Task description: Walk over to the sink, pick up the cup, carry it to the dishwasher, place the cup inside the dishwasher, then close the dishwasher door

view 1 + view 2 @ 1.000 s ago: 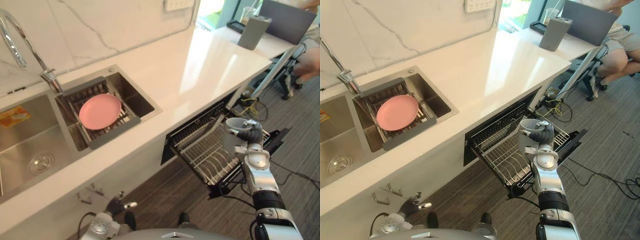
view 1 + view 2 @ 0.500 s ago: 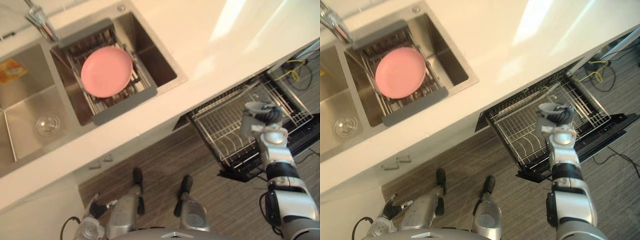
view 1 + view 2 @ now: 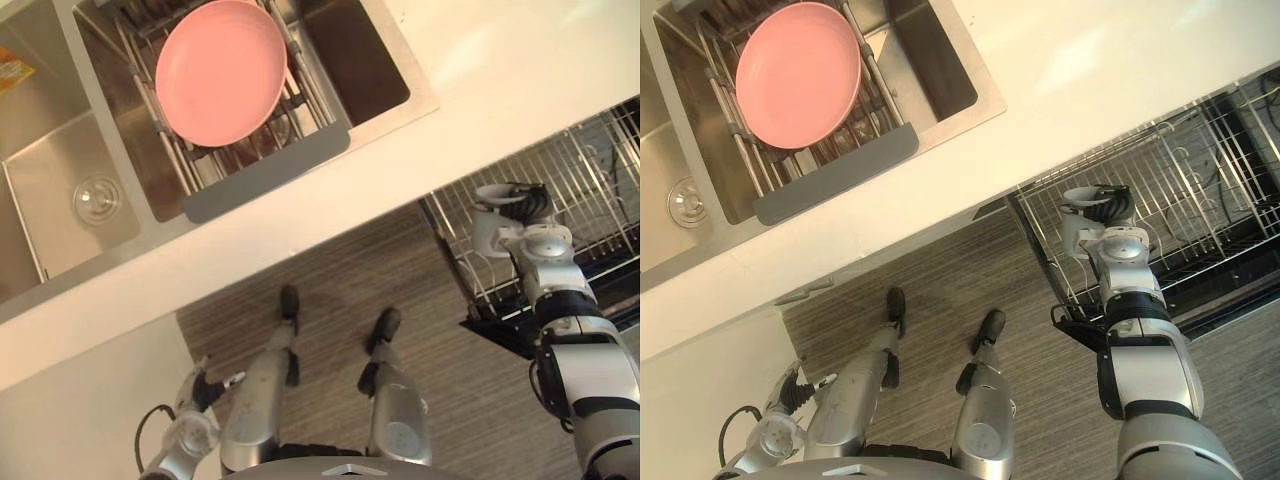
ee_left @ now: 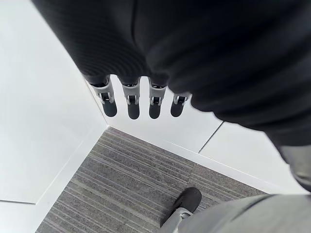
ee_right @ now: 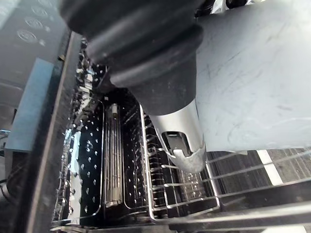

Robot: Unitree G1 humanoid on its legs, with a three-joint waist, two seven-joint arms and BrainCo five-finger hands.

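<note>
Right hand [image 3: 540, 245]: you see it clenched round the pale grey cup [image 3: 486, 232], dark fingertips curled over the wall near the rim. The cup is tipped well over, mouth toward the counter, above the left end of the pulled-out dishwasher rack [image 3: 600, 170]; whether its base touches the wires is unclear. Left hand [image 4: 130, 97]: hanging low, fingers straight, grasping nothing. An orange label [image 3: 12, 70] in the sink [image 3: 60, 190] carries print too small to read.

The right arm stretches up from the lower right corner, its right hand [image 3: 530, 206] at mid-right of the frame, fingers curled round a cup [image 3: 485, 233]. The left hand [image 3: 200, 388] hangs at lower left, fingers [image 4: 129, 104] straight and relaxed.
</note>
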